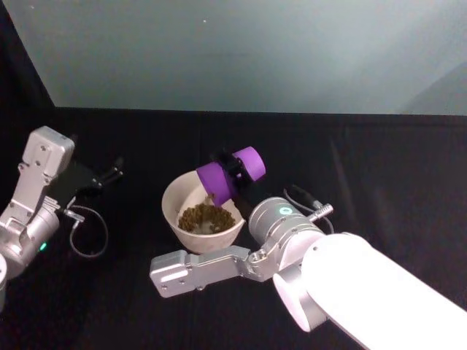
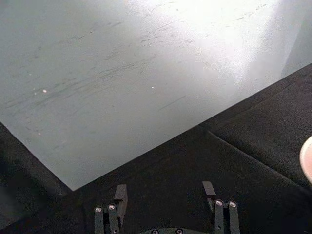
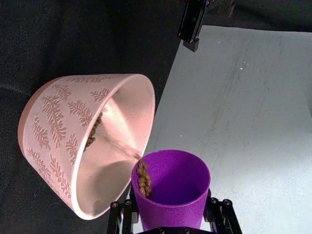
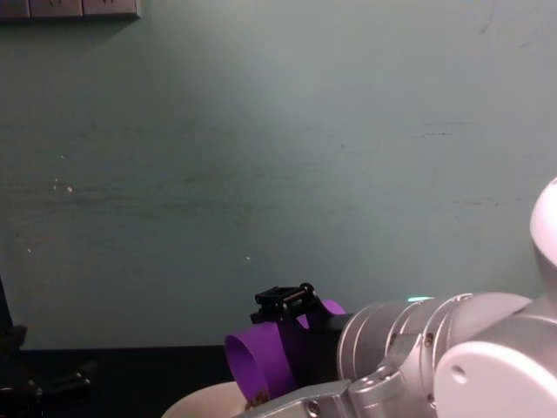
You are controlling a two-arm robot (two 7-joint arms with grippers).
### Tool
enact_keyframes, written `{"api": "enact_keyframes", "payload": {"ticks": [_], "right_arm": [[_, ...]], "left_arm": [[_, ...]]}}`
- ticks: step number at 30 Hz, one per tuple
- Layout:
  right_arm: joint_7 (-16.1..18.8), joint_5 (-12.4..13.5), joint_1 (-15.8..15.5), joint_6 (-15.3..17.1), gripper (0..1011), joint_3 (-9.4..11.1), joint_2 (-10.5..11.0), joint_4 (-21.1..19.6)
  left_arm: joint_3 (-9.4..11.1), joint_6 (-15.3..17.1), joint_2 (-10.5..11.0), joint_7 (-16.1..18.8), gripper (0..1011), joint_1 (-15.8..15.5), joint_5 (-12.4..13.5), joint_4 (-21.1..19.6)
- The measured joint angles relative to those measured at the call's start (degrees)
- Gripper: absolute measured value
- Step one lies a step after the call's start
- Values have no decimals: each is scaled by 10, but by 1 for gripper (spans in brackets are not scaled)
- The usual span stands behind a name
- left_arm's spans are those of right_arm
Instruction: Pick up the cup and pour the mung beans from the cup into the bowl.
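The purple cup (image 1: pixel 216 182) is tipped mouth-down over the white bowl (image 1: pixel 175 208), and my right gripper (image 1: pixel 233 169) is shut on its sides. Mung beans (image 1: pixel 206 216) lie heaped in the bowl. In the right wrist view a few beans (image 3: pixel 143 178) cling to the lower lip of the cup (image 3: pixel 170 181), right beside the bowl's rim (image 3: pixel 146 105), and the bowl's outer wall shows a leaf pattern. From the chest the cup (image 4: pixel 259 361) hangs tilted just above the bowl's edge (image 4: pixel 202 406). My left gripper (image 1: pixel 111 175) rests open at the left, nothing between its fingers (image 2: pixel 120 194).
Black cloth covers the table, with a pale wall panel (image 1: pixel 241 51) standing along its far edge. A loose cable (image 1: pixel 89 235) loops beside the left arm. The right forearm (image 1: pixel 350 284) reaches across the near right of the table.
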Motion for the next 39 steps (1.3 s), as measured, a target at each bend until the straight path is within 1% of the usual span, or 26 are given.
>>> {"api": "enact_keyframes", "payload": {"ticks": [12, 25, 39], "right_arm": [[2, -5, 0, 0, 718, -2, 0, 0], [6, -17, 2, -2, 718, -8, 0, 1], [16, -51, 7, 2, 718, -20, 2, 3]], "left_arm": [[0, 0, 0, 0, 1000, 0, 0, 0], [0, 0, 0, 0, 1000, 0, 0, 0], [0, 0, 0, 0, 1000, 0, 0, 0]]}}
